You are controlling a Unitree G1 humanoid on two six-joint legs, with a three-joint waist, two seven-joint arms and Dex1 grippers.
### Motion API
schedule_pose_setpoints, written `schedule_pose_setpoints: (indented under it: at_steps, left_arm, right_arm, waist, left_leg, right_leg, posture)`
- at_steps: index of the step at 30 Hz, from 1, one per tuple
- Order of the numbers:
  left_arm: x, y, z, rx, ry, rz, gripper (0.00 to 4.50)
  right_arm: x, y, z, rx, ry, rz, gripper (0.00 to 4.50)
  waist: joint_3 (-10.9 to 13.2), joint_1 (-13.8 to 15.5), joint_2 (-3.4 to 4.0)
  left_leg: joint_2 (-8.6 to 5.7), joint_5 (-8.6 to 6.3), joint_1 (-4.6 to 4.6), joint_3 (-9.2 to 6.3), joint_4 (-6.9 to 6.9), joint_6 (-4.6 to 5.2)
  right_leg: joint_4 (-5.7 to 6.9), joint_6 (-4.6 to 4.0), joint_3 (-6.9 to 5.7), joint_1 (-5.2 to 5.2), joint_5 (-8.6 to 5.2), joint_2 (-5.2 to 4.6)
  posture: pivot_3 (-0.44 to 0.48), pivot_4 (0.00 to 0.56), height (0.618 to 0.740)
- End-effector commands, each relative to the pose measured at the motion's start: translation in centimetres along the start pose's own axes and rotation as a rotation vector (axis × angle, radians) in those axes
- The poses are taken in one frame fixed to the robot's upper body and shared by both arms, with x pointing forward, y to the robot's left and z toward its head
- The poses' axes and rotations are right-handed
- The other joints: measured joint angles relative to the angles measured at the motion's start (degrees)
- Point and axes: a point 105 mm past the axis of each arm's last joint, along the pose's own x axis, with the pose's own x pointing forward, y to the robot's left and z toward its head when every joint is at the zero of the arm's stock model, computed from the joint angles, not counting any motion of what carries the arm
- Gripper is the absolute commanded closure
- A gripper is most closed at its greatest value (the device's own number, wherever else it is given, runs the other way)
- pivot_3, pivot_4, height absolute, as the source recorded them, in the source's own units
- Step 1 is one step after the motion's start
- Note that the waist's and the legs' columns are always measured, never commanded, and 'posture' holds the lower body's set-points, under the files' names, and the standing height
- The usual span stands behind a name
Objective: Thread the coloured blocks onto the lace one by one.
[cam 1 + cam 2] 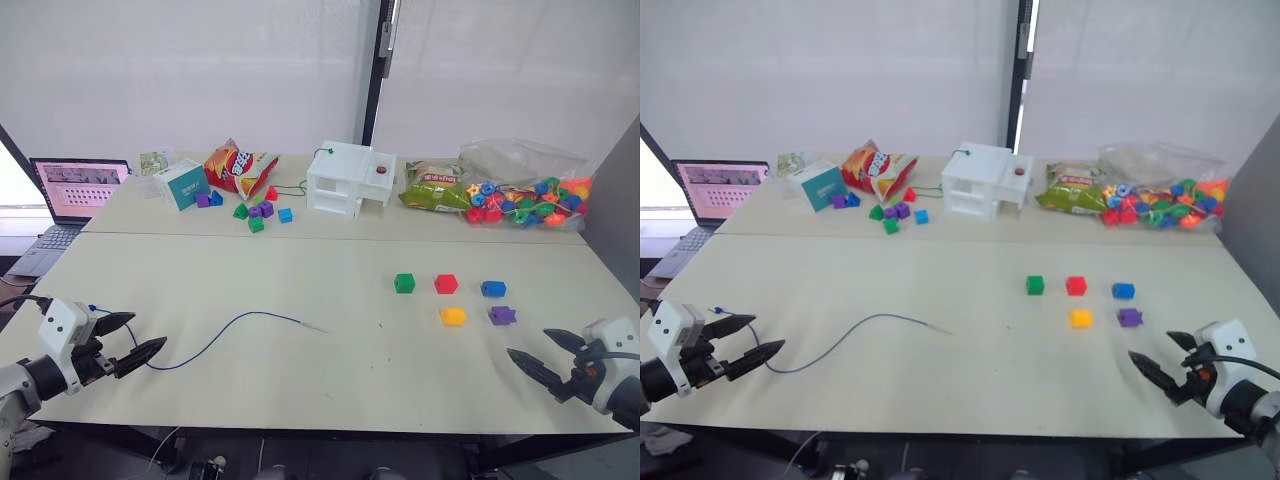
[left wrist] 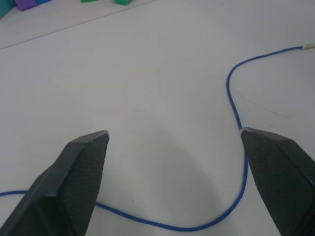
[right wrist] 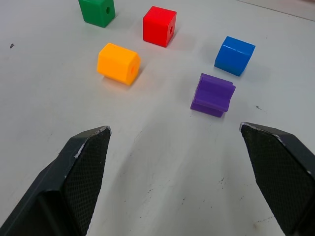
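The lace (image 1: pixel 240 326) lies loose on the tabletop (image 1: pixel 300 290), curving from beside the left pincer (image 1: pixel 130 340) to its pale tip near mid-table. Well to the right sit the blocks: green (image 1: pixel 404 283), red (image 1: pixel 446 283) and blue (image 1: pixel 493 289) in a row, yellow (image 1: pixel 453 316) and purple (image 1: pixel 502 315) nearer the right pincer (image 1: pixel 540 355). Both pincers hover released, holding nothing.
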Motion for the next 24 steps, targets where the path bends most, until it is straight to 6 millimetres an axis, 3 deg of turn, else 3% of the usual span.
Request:
schedule_pose_setpoints:
  at_steps: [1,5,7,14,19,22,24]
  left_arm:
    - [0.4,0.0,1.3,0.049,-0.028,0.005,0.0]
    - [1.9,-0.8,2.5,0.01,-0.071,-0.033,0.0]
    - [3.7,-2.0,4.1,0.006,-0.126,-0.107,0.0]
    - [9.4,-8.6,8.7,0.117,-0.191,-0.578,0.0]
    - [12.9,-10.3,9.6,0.268,-0.173,-0.785,0.0]
    - [16.0,-11.4,9.0,0.404,-0.124,-0.908,0.0]
    - [17.0,-11.7,8.5,0.453,-0.101,-0.955,0.0]
  right_arm:
    - [-0.2,0.1,1.4,-0.011,-0.041,-0.003,0.07]
    - [0.1,0.5,2.2,0.002,-0.065,0.01,0.07]
    - [0.7,1.9,3.1,0.008,-0.087,0.078,0.07]
    - [2.8,7.8,6.2,-0.047,-0.076,0.438,0.07]
    - [3.2,10.5,7.9,-0.106,-0.051,0.599,0.07]
    - [3.3,12.5,8.6,-0.142,-0.055,0.661,0.07]
    - [3.2,12.9,8.8,-0.147,-0.059,0.664,0.07]
  waist:
    - [0.0,0.0,0.0]
    - [0.0,0.1,0.0]
    - [0.0,0.2,0.0]
    - [0.0,0.1,0.0]
    - [0.0,0.1,-0.03]
    - [0.0,0.3,-0.05]
    - [0.0,0.4,-0.07]
  left_leg:
    - [0.0,0.0,0.0,0.0,0.0,0.0]
    - [-0.02,0.01,-0.01,0.0,0.0,-0.02]
    - [-0.03,0.01,-0.01,0.0,0.0,-0.01]
    - [-0.13,0.06,-0.03,0.03,0.05,0.01]
    - [-0.27,0.03,-0.03,0.1,0.06,0.1]
    - [-0.32,0.04,-0.11,0.05,0.28,0.12]
    - [-0.27,-0.02,-0.33,0.02,0.62,0.21]
  right_leg:
    - [0.0,0.0,0.0,0.0,0.0,0.0]
    - [0.0,0.01,-0.02,0.02,0.0,-0.04]
    - [0.0,0.01,-0.02,0.02,0.01,-0.04]
    - [0.07,0.08,-0.19,0.02,0.05,0.21]
    - [0.07,0.1,-0.3,0.03,0.06,0.63]
    - [0.09,0.12,-0.39,0.09,0.06,0.79]
    - [0.1,0.17,-0.45,0.06,0.08,0.97]
  posture:
    - [0.0,0.15,0.74]
    - [0.0,0.15,0.74]
    - [0.0,0.15,0.74]
    - [0.0,0.15,0.74]
    - [0.0,0.15,0.74]
    - [0.0,0.15,0.74]
    - [0.0,0.15,0.74]
